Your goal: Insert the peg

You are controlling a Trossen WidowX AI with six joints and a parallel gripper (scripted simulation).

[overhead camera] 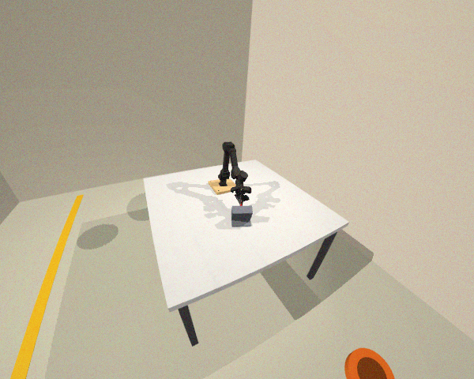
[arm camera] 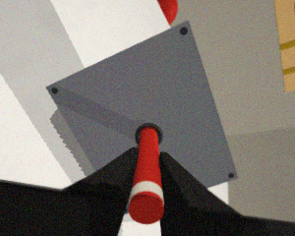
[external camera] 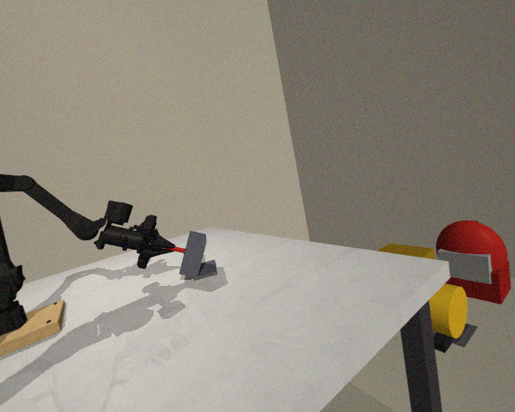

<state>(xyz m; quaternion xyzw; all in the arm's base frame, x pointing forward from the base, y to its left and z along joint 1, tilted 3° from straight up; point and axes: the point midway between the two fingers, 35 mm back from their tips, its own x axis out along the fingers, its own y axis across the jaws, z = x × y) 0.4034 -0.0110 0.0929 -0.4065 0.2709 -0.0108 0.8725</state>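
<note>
Red peg (arm camera: 147, 167) entering the hole (arm camera: 148, 132) of the grey sloped panel (arm camera: 152, 84) — insertion under way.

Nearly closed, the gripper (arm camera: 147, 169) clamps the peg by its upper end, near the white band, so the shaft lies along the hole's axis; the tip sits in the opening, depth unclear. Nothing blocks the path — the wooden base (external camera: 36, 324) lies well behind on the table (external camera: 293, 301).

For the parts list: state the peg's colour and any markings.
Red peg with one white band near its held end; clearest in the wrist view.
</note>
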